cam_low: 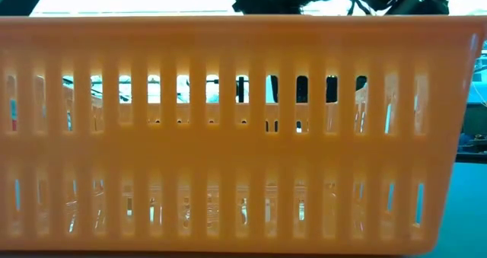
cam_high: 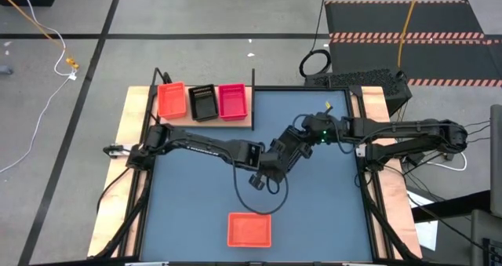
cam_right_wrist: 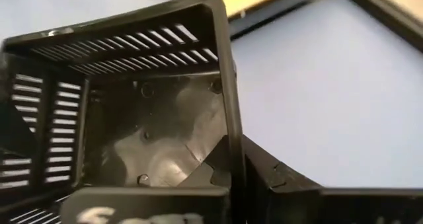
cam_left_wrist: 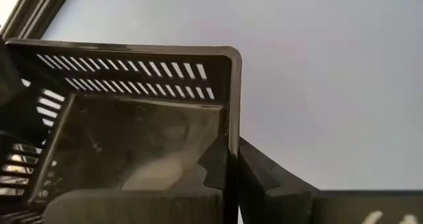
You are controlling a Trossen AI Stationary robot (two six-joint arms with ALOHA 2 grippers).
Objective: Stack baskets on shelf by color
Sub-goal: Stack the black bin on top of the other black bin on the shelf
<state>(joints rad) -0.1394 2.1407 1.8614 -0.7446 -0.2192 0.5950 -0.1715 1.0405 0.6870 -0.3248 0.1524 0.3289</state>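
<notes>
A black basket (cam_left_wrist: 132,138) fills my left wrist view, and a black basket (cam_right_wrist: 139,112) fills my right wrist view; whether they are one basket or two I cannot tell. In the high view both grippers meet over the table's middle, my left gripper (cam_high: 259,162) beside my right gripper (cam_high: 300,134), and the dark arms hide the basket there. The shelf (cam_high: 235,122) at the far left carries an orange basket (cam_high: 172,100), a black basket (cam_high: 203,103) and a pink-red basket (cam_high: 231,100), side by side on their bottoms. Another orange basket (cam_high: 249,229) rests on the table near the near edge. My left gripper is shut on a side wall of the black basket at its rim (cam_left_wrist: 231,128). One finger (cam_left_wrist: 215,168) is inside the basket and the other finger (cam_left_wrist: 277,181) outside. My right gripper is shut on a side wall of the black basket near its corner (cam_right_wrist: 232,135). One finger (cam_right_wrist: 215,161) is inside and the other finger (cam_right_wrist: 277,178) outside. The basket's open side faces the camera.
The near orange basket (cam_low: 236,129) blocks nearly all of the low view, with only bits of the arms above its rim. A cable loop (cam_high: 259,184) hangs below the grippers. Bare blue-grey tabletop (cam_high: 188,195) lies left and right of the near orange basket.
</notes>
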